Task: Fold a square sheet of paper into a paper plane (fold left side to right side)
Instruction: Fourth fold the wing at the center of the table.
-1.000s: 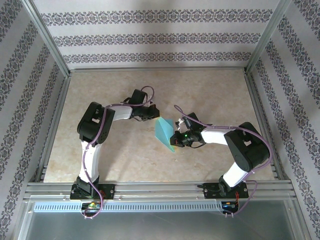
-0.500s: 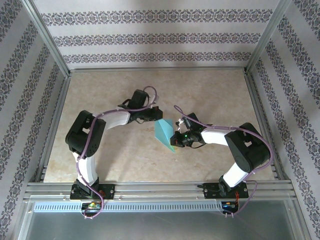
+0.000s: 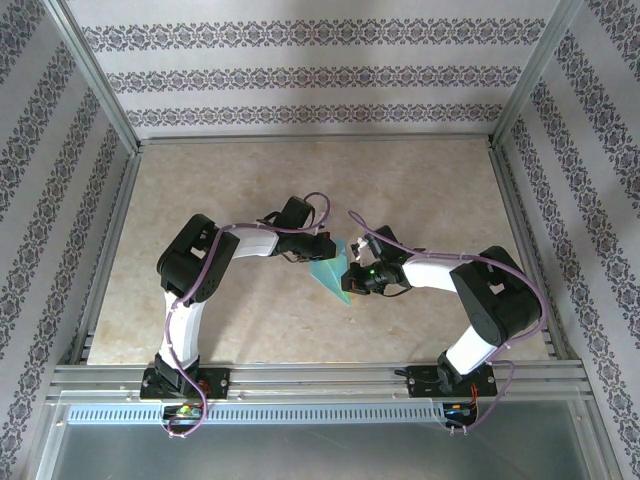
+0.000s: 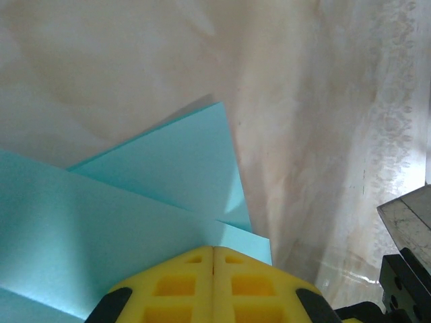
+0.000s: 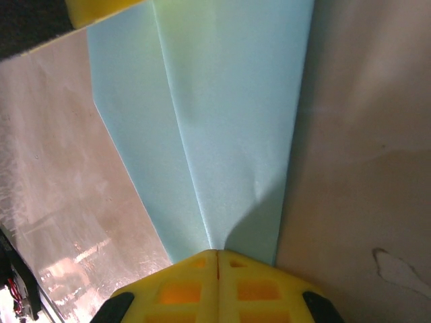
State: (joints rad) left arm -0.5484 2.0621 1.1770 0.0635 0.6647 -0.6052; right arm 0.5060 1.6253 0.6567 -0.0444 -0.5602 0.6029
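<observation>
Top view: paper [image 3: 328, 270], already creased to a point, is lying near the table's [image 3: 430, 180] middle, well apart from every edge. Left gripper [image 3: 326, 252] and right gripper [image 3: 352, 276] are meeting over it from opposite sides.

Left wrist: fingers [image 4: 178, 286] are pressed together, tips bearing on a folded layer; no pinch evident.

Right wrist: fingers [image 5: 182, 289] are likewise pressed together, sitting at the narrow end on the centre crease.

Judgement: crease-flattening is in hand, mid-task. The next move is calling for one gripper pinning while the other slides up along the fold, pressing it.

Soft, even overhead light — wrist views blurred close-up, glare on table [image 5: 60, 269].
</observation>
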